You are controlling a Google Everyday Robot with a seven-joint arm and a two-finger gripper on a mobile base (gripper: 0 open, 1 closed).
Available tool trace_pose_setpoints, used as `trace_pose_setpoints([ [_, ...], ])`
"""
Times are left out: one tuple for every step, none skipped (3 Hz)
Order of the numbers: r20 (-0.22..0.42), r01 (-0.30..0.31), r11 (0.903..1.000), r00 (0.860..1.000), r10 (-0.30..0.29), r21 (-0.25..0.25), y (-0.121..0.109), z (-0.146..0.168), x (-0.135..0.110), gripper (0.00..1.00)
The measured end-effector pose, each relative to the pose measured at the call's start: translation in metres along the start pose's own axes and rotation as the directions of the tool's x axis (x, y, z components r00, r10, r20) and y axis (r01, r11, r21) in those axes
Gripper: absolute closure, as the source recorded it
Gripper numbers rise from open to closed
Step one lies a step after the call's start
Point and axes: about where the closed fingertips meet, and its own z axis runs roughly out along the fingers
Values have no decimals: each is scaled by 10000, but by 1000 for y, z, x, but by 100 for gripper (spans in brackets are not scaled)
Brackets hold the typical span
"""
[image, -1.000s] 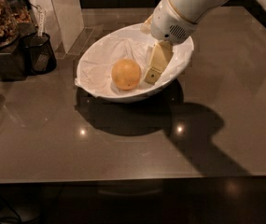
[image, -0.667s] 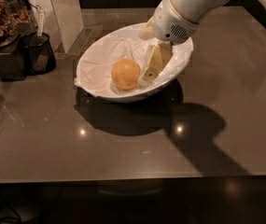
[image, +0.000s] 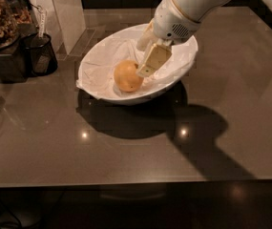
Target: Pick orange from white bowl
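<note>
Grasp approach in hand. Gripper (image: pixel 146 57) is down inside the white bowl (image: pixel 147 95), jaws apart, nothing held; near pad just right of the orange (image: pixel 127 76). Orange sits on cloth lining (image: pixel 102 61), approx mid-bowl. Next, I'd judge: shift left to straddle fruit, close, lift.

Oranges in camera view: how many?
1. The orange lies in the white bowl, the gripper close beside it inside the bowl. The arm covers part of the bowl, so another could be hidden.
</note>
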Motion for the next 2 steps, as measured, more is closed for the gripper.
trace_pose_setpoints([
  [219,-97,9983,9997,110,-575,-2,23,1,35],
  [531,-315,9916,9979,384,-1256,-2,51,8,26],
])
